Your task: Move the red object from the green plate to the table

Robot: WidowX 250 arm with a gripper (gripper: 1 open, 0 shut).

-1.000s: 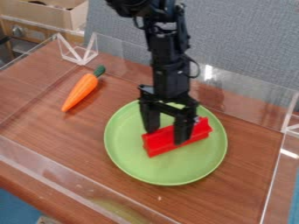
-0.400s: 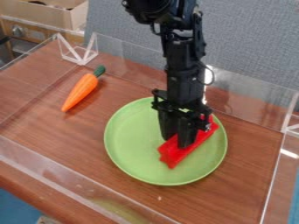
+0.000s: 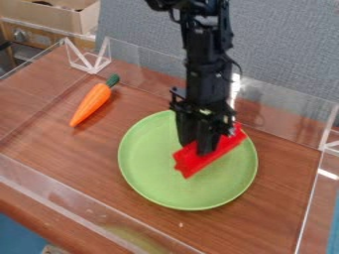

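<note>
Gripping the bright red rectangular plastic bar (image 3: 199, 161), the black claw (image 3: 207, 139) is closed on it over the large round lime-green plastic plate (image 3: 159, 187); whether the bar touches the plate, I cannot tell. Nothing else shows on the plate. An orange carrot with a green top (image 3: 93, 102) lies on the reddish-brown wood-grain worktop (image 3: 66, 149), apart from the plate. Low clear acrylic walls (image 3: 281, 121) edge the worktop, with a white bracket (image 3: 82, 58) near the carrot.
</note>
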